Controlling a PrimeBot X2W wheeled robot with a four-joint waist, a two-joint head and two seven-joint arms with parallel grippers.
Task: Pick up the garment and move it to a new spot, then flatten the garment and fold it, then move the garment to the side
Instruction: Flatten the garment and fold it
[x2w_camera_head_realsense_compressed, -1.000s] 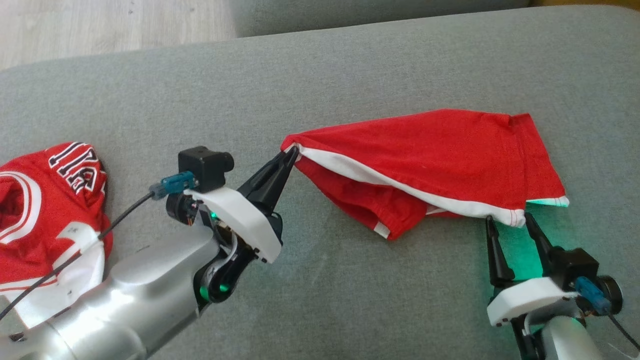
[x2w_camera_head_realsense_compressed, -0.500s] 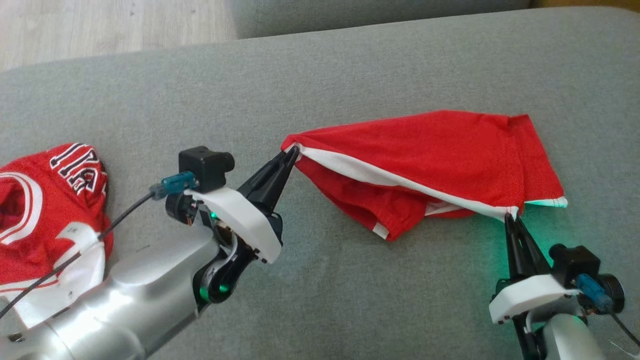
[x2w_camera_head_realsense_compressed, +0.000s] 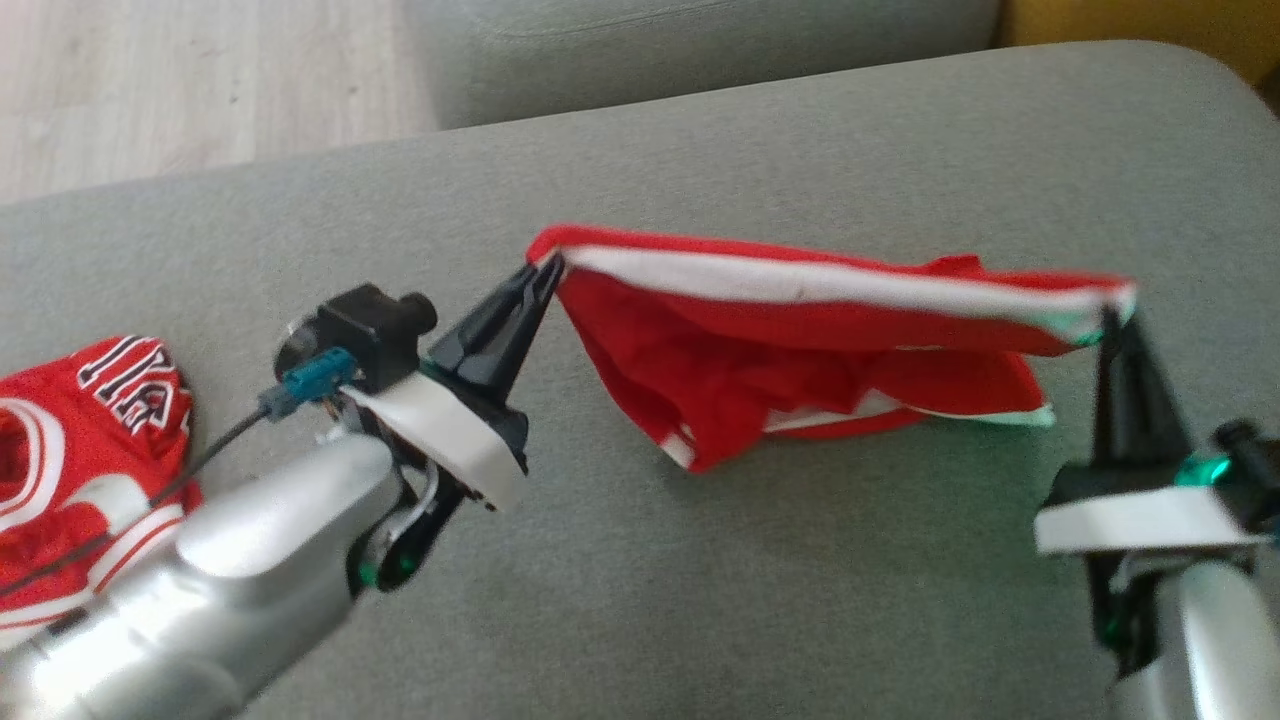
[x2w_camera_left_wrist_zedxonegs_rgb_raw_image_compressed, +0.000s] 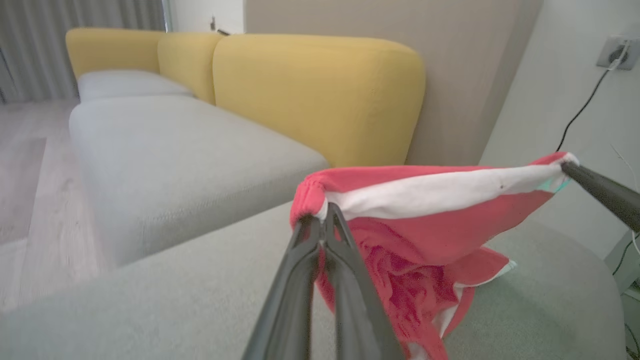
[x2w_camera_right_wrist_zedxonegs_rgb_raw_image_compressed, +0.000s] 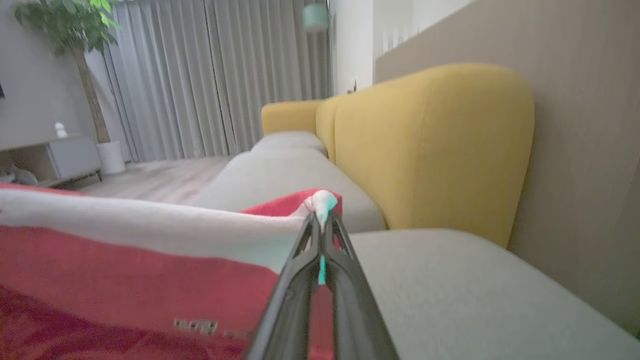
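Garment (x2w_camera_head_realsense_compressed: 800, 340), red with a white band along one edge, hangs across the centre of the head view above the grey sofa cushion (x2w_camera_head_realsense_compressed: 700, 580). Its upper edge is lifted; its lower folds sag toward the cushion, and whether they touch it cannot be told.

The left gripper (x2w_camera_head_realsense_compressed: 545, 270), left of centre, is clenched on the left end of the white band. The right gripper (x2w_camera_head_realsense_compressed: 1108, 320), at the right edge of the frame, is clenched on the other end. Each wrist view shows its own two fingers pressed together with cloth pinched at the tips.

The band runs nearly straight between the two grips. Holding both ends of one edge probably lets the loose cloth drop under its own weight. That would suit carrying it to a new spot and laying it out flat.

A second red jersey (x2w_camera_head_realsense_compressed: 90, 440), with white trim and black lettering, lies crumpled at the lower left of the frame. It sits beside the left forearm, well apart from the held garment. A dark cable (x2w_camera_head_realsense_compressed: 200, 465) from the left wrist crosses above it.

Pale wooden floor (x2w_camera_head_realsense_compressed: 150, 90) fills the upper left, and a yellow backrest (x2w_camera_left_wrist_zedxonegs_rgb_raw_image_compressed: 320, 95) stands behind the cushions in the wrist views.

The jersey looks like the one obstacle to a move toward the frame's left side.
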